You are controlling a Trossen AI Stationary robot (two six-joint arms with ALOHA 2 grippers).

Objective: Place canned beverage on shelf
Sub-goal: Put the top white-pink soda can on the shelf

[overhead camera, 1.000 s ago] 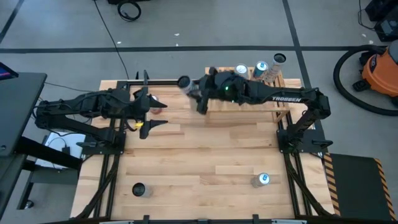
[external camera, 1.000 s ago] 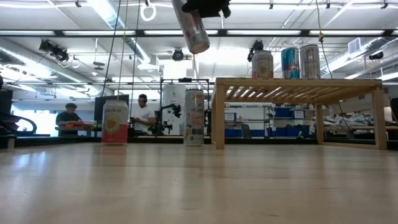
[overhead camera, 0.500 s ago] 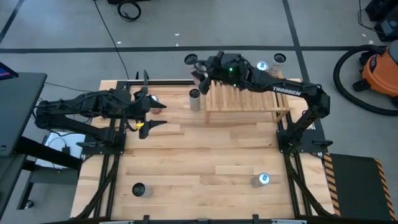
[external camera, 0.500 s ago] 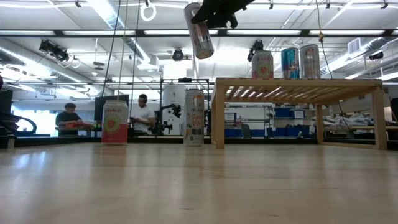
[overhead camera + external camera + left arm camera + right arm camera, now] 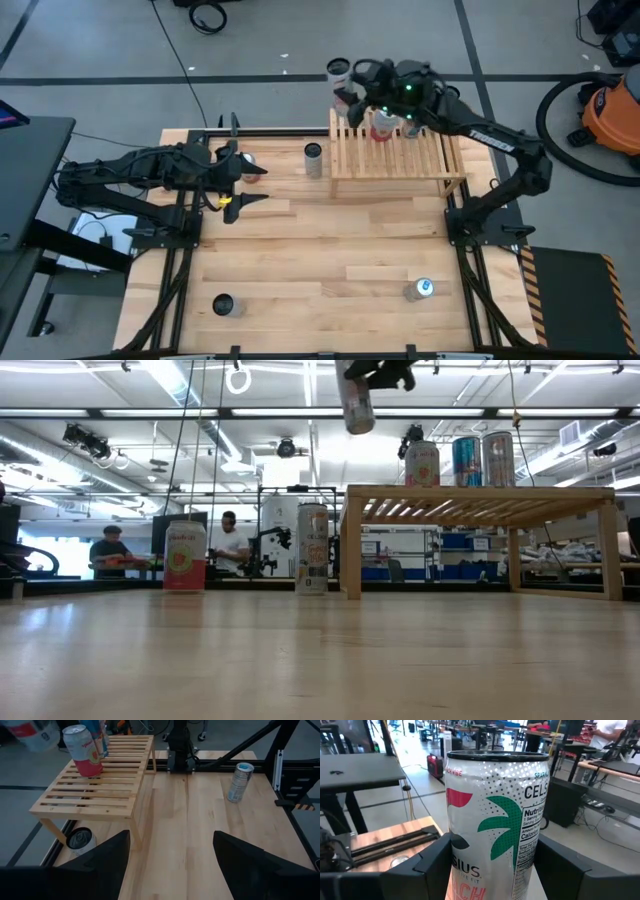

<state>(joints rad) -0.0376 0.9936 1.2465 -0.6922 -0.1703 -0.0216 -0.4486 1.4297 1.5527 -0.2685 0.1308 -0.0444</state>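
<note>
Silver can [image 5: 492, 825], clamped between your right gripper's [image 5: 352, 88] fingers, hangs high above the far left corner of the wooden shelf [image 5: 395, 160]. Your left gripper [image 5: 243, 184], half open and empty, waits over the table's left side.

Right gripper [image 5: 375, 372] cut off by low view's top edge; shelf cans' [image 5: 422, 463] labels too small to read.
</note>
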